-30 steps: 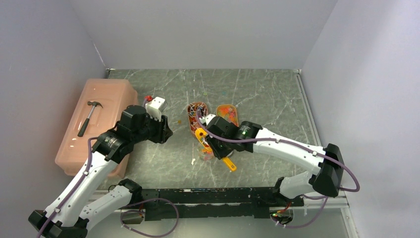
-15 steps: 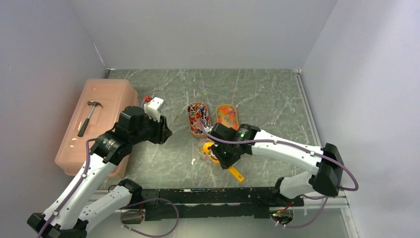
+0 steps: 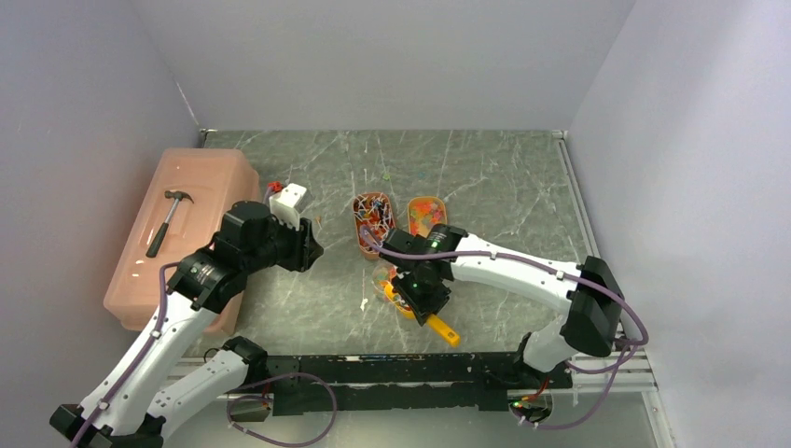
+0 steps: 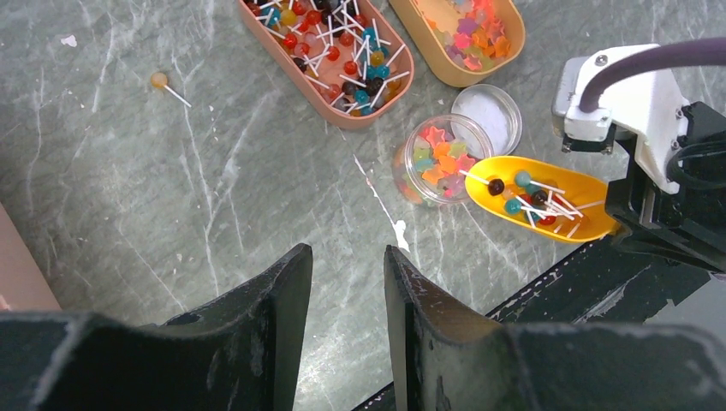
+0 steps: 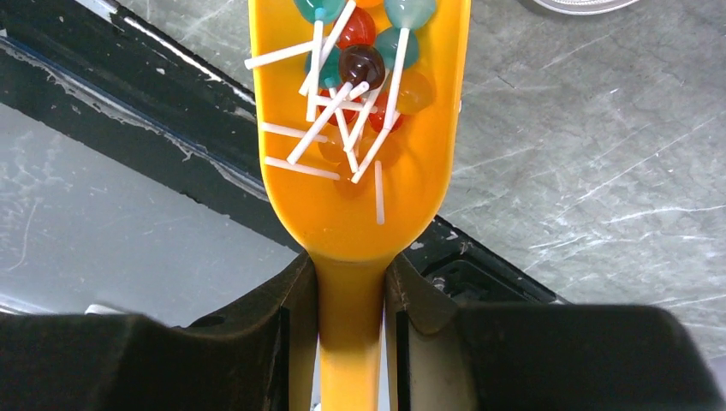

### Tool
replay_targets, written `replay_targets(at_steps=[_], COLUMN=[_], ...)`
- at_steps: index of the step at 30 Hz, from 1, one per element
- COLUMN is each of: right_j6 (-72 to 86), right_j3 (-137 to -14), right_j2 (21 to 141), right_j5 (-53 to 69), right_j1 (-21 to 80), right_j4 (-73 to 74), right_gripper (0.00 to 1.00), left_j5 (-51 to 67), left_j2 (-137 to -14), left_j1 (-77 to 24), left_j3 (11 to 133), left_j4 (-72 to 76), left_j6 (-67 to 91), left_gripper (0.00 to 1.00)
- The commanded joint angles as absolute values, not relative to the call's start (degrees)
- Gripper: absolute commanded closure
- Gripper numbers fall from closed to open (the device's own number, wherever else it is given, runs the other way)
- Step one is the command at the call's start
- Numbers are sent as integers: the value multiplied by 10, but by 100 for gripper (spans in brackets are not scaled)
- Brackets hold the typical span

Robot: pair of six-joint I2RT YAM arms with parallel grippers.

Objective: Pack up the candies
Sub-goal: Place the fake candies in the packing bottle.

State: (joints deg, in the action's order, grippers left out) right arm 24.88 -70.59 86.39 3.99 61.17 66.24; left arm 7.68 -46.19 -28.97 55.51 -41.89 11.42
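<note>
My right gripper [image 5: 349,274] is shut on the handle of a yellow-orange scoop [image 5: 360,193]. The scoop holds several candies [image 5: 360,62]: small lollipops with white sticks. In the left wrist view the loaded scoop [image 4: 591,224] hovers just right of an open glass jar [image 4: 437,158] with star-shaped candies inside. More lollipops fill one oval tray [image 4: 349,122], and star candies fill the other tray [image 4: 445,79]. My left gripper [image 4: 345,257] is open over bare table, left of the jar, holding nothing.
The jar's lid [image 4: 488,116] lies beside the jar. One loose lollipop [image 4: 158,80] lies on the table to the left. A pink box [image 3: 196,177] with a hammer [image 3: 168,219] on it stands at far left. A small white block [image 3: 291,198] is part of my left arm [image 3: 312,250].
My right arm has drawn the scoop back from the lollipop tray toward the near edge, beside the jar. The left arm has hardly moved.
</note>
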Motion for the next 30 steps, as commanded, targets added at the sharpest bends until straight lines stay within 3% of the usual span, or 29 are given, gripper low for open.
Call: replay_targets(at_steps=[1, 30], right_j6=[238, 195], right_j3=[-747, -877], right_j2=[875, 982], right_j5=[66, 228], right_j1=[597, 515], right_j4=[707, 857], right_gripper=[100, 100], left_j5=[81, 77], left_j2=[-447, -410], left_j1=[-292, -292], left_j3=[556, 554], left_j4=[-414, -412], left_j6=[111, 113], left_gripper=[58, 57])
